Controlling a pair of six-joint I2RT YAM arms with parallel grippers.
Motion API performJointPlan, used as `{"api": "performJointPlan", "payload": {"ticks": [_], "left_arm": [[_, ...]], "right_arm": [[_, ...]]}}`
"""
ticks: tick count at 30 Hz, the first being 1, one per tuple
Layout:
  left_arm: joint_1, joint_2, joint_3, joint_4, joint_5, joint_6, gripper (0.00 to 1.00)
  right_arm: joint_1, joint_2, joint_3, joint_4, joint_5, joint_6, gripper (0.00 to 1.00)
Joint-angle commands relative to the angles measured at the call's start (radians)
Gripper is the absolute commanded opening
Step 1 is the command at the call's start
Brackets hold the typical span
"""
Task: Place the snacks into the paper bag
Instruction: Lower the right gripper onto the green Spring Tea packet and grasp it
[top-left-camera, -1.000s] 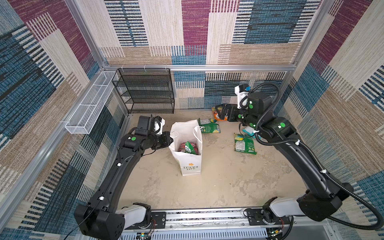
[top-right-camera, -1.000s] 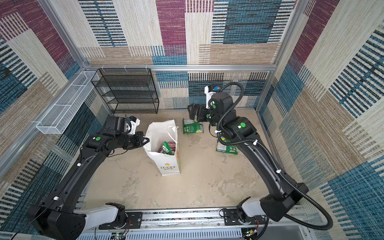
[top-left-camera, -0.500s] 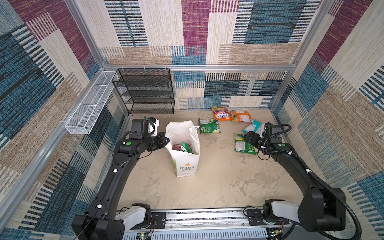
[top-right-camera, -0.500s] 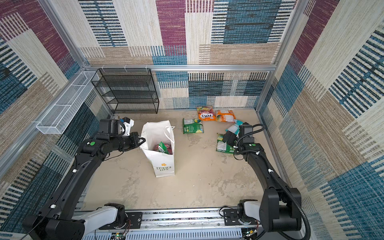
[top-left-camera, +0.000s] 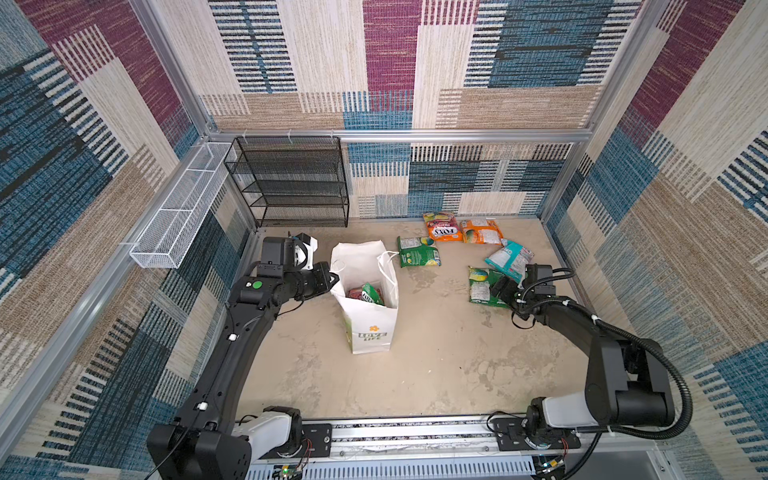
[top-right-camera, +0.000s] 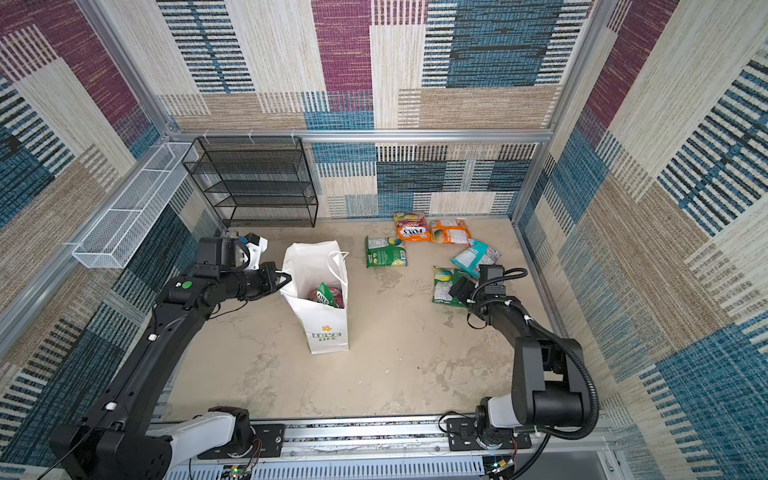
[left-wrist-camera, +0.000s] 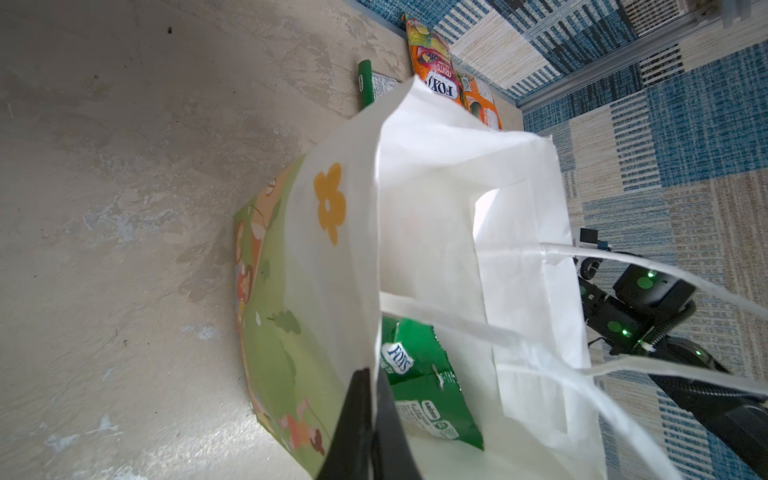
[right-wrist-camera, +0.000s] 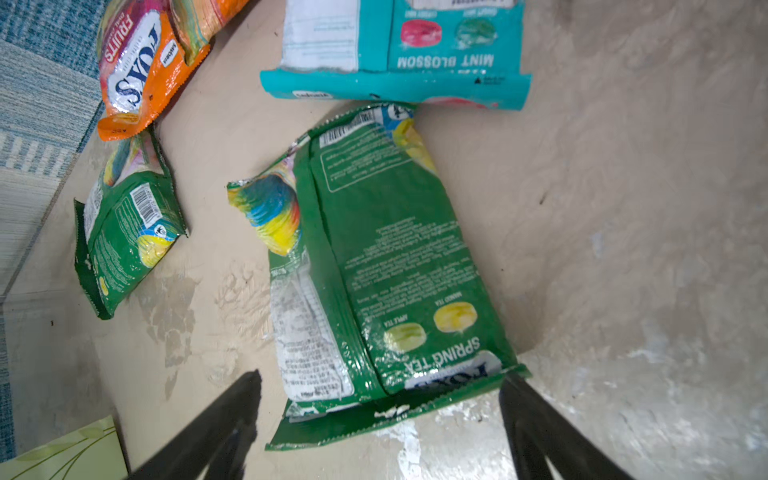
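Paper bag (top-left-camera: 365, 328) centre frame: left hand (top-left-camera: 332, 277) pinched on rim, holding mouth open. Right hand (right-wrist-camera: 379, 376) wide, straddling green packet (right-wrist-camera: 386, 270), likely readying pickup.

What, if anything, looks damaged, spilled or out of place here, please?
Nothing is spilled. The green packet at the right gripper has a creased, white-scuffed end seal, and the teal packet lies against its far end.
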Motion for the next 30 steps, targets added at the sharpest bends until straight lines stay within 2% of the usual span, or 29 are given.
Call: {"api": "performJointPlan", "payload": {"ticks": [1,8,14,18,19,20,22,30], "left_arm": [[0.003,-0.002,-0.003,0.049,0.025,-0.013,0.0],[0.004,-0.002,-0.004,0.049,0.027,-0.013,0.0],[0.006,-0.005,-0.004,0.051,0.027,-0.013,0.0],[0.008,-0.005,-0.007,0.052,0.029,-0.013,0.0],[0.008,-0.005,-0.006,0.052,0.03,-0.013,0.0],[0.008,-0.006,-0.007,0.052,0.031,-0.013,0.0],[0.01,-0.008,-0.008,0.054,0.029,-0.013,0.0],[0.011,-0.01,-0.008,0.058,0.035,-0.012,0.0]], "right_arm": [[-0.001,0.038,0.005,0.039,-0.012,0.043,0.89],[-0.001,0.099,0.01,0.04,0.0,0.094,0.87],[-0.001,0.149,0.023,0.04,0.012,0.11,0.79],[-0.001,0.178,0.032,0.052,-0.005,0.11,0.63],[-0.002,0.183,0.034,0.051,-0.008,0.111,0.62],[-0.001,0.189,0.035,0.057,-0.014,0.11,0.55],[-0.001,0.199,0.041,0.057,-0.019,0.113,0.52],[-0.002,0.163,0.043,0.056,-0.039,0.116,0.18]]}}
